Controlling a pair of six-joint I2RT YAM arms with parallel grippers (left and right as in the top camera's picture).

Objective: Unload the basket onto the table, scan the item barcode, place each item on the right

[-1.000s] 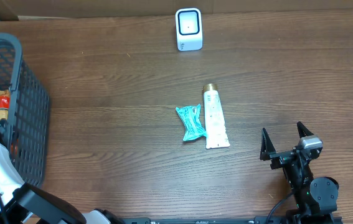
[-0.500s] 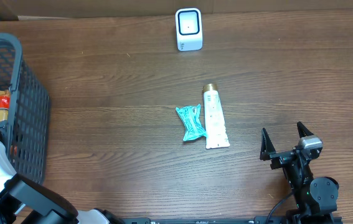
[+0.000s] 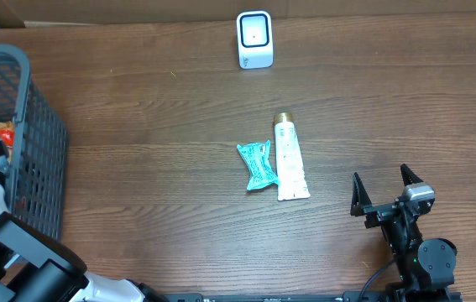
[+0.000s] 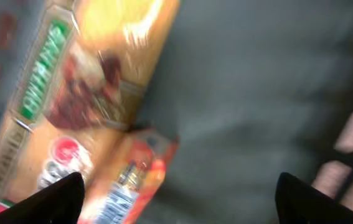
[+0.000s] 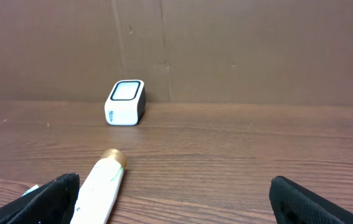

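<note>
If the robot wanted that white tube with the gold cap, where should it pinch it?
Probably across the white tube, just below its gold cap, coming straight down. It lies flat, so the long sides are what fingers can pinch, and the teal packet crowds its lower left side.

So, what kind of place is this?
Probably a mock shop checkout on a wooden table: a small white barcode scanner, a grey basket holding food packs, and a tube and teal packet lying out.
</note>
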